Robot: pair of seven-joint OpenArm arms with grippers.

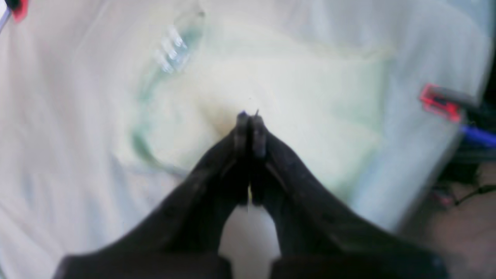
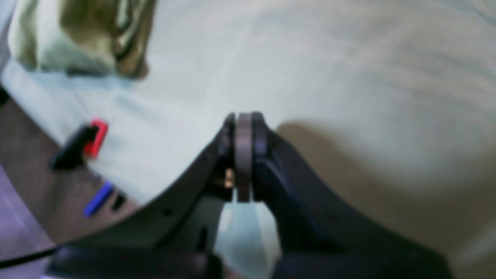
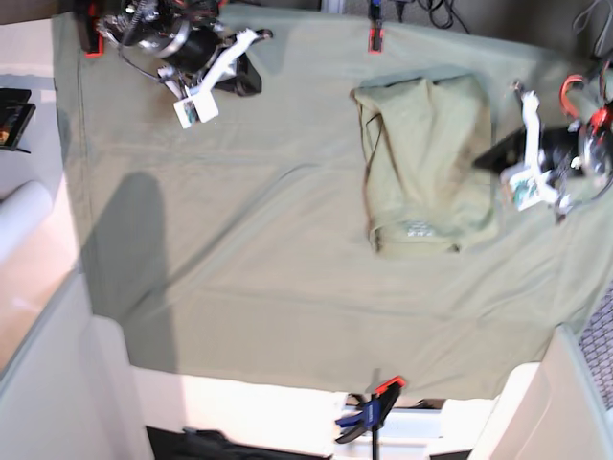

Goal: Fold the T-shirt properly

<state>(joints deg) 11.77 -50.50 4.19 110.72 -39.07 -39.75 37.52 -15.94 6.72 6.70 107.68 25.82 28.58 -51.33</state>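
My left gripper (image 1: 250, 116) has its fingers pressed together on nothing, above the T-shirt (image 3: 426, 163), which lies folded on the table cloth (image 3: 239, 249) at about two o'clock in the base view. My right gripper (image 2: 244, 118), also pinched closed and empty, sits well apart near eleven o'clock.

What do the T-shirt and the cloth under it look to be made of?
T-shirt: soft matte knit, probably cotton; it lies folded with limp creases, and a pale printed label shows inside the neck. Table cloth: smoother matte woven fabric, grey-green, with a stitched hem along its edge. The exact fibre of either cannot be told.
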